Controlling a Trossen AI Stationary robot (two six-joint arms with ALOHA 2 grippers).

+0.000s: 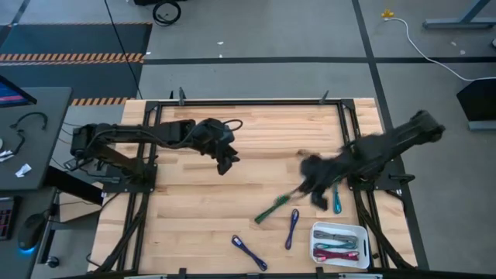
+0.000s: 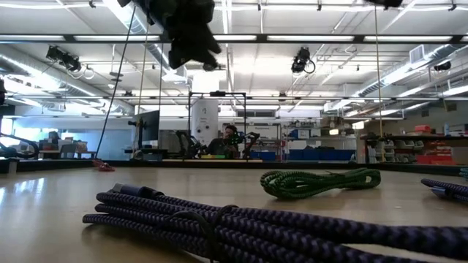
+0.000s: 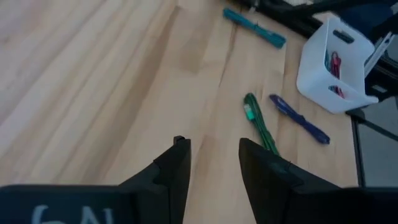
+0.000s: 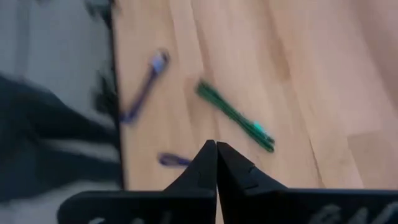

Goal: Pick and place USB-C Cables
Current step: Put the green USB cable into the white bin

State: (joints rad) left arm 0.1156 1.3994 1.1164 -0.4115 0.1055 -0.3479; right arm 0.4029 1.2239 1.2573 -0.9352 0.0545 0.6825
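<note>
Overhead, I see a pale wooden bench (image 1: 194,201) on grey floor (image 1: 271,31). My left end effector (image 1: 225,163) hovers parted and empty; the right end effector (image 1: 316,200) is closed, empty, above the green cable (image 1: 273,209). Other cables fill a white bin (image 1: 338,244).

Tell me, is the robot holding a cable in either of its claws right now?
No. The right gripper is shut on nothing above the green cable. The left gripper is open and empty over bare table.
</note>
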